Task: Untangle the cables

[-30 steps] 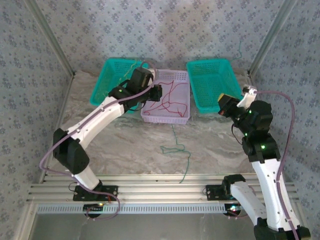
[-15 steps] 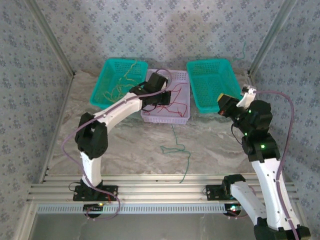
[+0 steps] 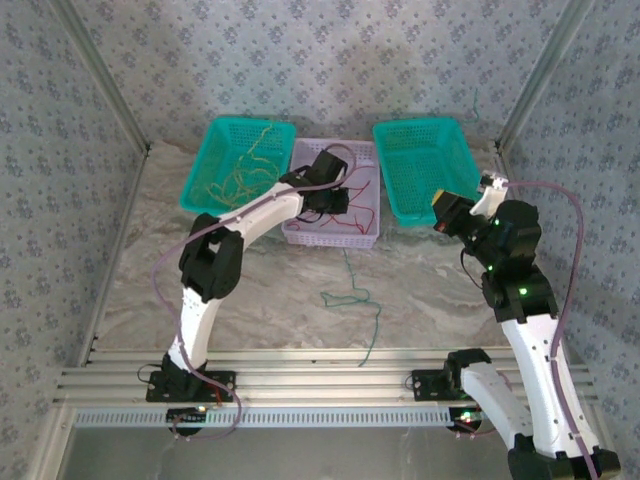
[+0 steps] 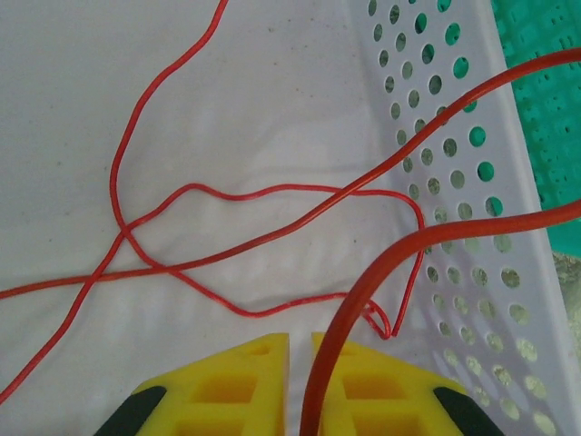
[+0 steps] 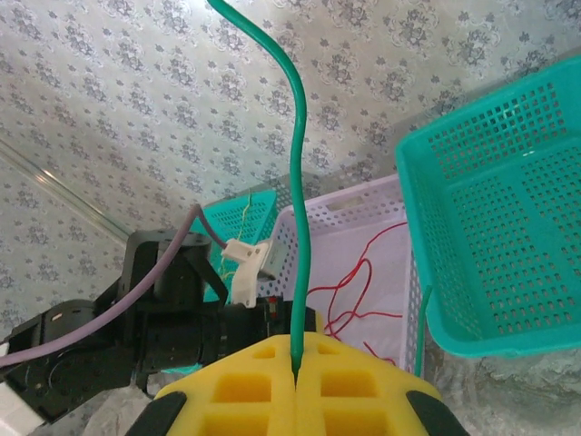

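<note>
The red cables [image 4: 427, 236] lie in the pale lilac basket [image 3: 330, 240] in the middle. They cross each other there in several loose loops, and one thicker-looking strand rises toward the left gripper [image 4: 300, 350]. This is the new thing: one second before, the left arm is at the border between the left green basket [image 3: 200, 190] and the lilac one, and now it stands over the middle of the lilac basket. The yellow-orange cables [image 3: 240, 180] in the left basket are therefore uncovered and lie alone. A narrow slit shows between the left jaws, and the red strand runs down along the inner edge of one of them. I cannot tell if it is pinched or only passes there. The right arm has not moved in this time. Its gripper [image 5: 295, 350] has the jaws pressed together on a green cable [image 5: 297, 182], which stands up from the seam between them. A green length [image 3: 352, 298] also lies on the counter [image 3: 270, 290] before the lilac basket; whether it is the same cable I cannot tell. The right green basket [image 3: 415, 220] holds nothing. In my judgement the yellow-orange cables are already separated, the work now turns to the red tangle, and the green is not yet put away.
</note>
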{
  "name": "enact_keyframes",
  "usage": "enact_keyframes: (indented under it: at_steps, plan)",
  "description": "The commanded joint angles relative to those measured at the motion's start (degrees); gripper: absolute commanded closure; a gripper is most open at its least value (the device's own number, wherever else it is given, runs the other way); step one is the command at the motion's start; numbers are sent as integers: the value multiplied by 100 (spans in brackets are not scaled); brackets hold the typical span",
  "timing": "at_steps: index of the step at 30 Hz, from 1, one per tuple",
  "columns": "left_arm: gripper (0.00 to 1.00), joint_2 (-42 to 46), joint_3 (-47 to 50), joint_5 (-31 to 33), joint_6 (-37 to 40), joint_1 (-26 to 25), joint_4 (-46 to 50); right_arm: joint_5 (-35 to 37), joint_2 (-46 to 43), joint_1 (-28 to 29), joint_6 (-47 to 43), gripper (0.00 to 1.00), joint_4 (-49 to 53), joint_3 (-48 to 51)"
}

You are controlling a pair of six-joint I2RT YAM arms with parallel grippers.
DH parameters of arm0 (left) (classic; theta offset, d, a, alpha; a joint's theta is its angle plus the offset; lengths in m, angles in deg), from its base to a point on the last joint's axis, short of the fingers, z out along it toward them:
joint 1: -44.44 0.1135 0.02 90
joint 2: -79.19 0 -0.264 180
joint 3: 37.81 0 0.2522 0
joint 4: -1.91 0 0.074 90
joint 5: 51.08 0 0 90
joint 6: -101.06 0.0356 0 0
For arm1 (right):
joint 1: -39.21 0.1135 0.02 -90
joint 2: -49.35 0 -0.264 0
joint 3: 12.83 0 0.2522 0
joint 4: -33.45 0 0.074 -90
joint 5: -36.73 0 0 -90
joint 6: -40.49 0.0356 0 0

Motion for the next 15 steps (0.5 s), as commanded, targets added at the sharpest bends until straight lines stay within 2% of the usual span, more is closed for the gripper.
enact_keyframes:
  at_steps: [1, 11, 15]
  plan:
    - [86, -296, -483, 85, 117, 30, 261, -142, -3, -29, 111, 100, -75, 35]
    - [83, -812, -910, -100, -296, 397, 510, -208, -9, -22, 113, 100, -23, 52]
    - [76, -983, -1084, -118, -289, 414, 653, -217, 6, -14, 130, 100, -44, 55]
